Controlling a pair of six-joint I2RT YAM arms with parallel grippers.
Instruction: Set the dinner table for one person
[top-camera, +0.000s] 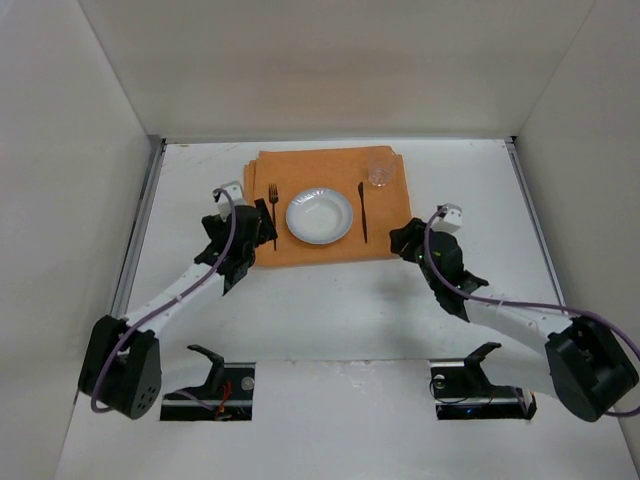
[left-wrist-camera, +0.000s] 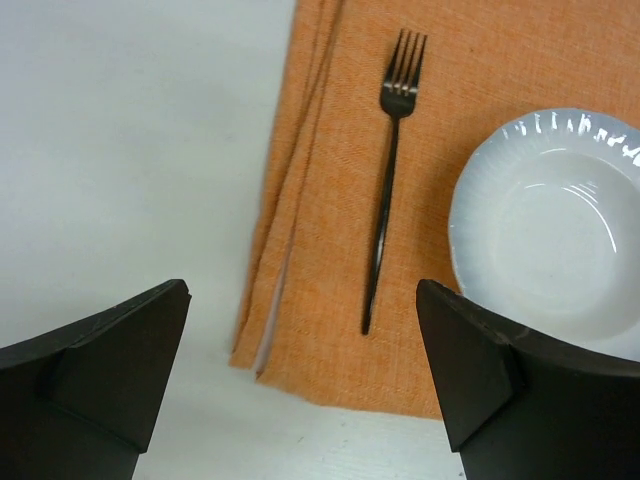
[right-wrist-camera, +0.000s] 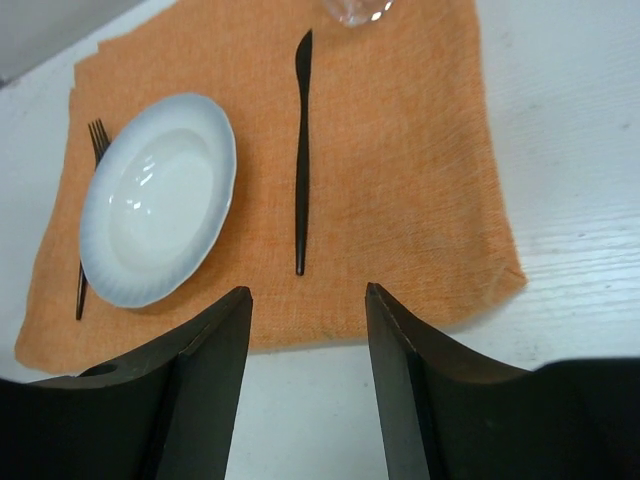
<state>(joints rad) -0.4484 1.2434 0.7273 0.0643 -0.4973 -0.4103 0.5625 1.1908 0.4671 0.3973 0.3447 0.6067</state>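
The white dinner table (top-camera: 330, 310) carries an orange placemat (top-camera: 335, 175). On it lie a white plate (top-camera: 319, 216), a black fork (top-camera: 273, 212) to its left, a black knife (top-camera: 362, 210) to its right and a clear glass (top-camera: 380, 168) at the far right corner. My left gripper (top-camera: 252, 232) is open and empty, just near of the placemat's left corner; the fork (left-wrist-camera: 388, 180) and plate (left-wrist-camera: 550, 230) lie ahead of it. My right gripper (top-camera: 405, 238) is open and empty at the placemat's near right corner, with the knife (right-wrist-camera: 301, 150) ahead.
White walls stand on three sides of the table. Two black stands (top-camera: 210, 380) (top-camera: 470, 380) sit at the near edge by the arm bases. A metal rail (top-camera: 140, 225) runs along the left side.
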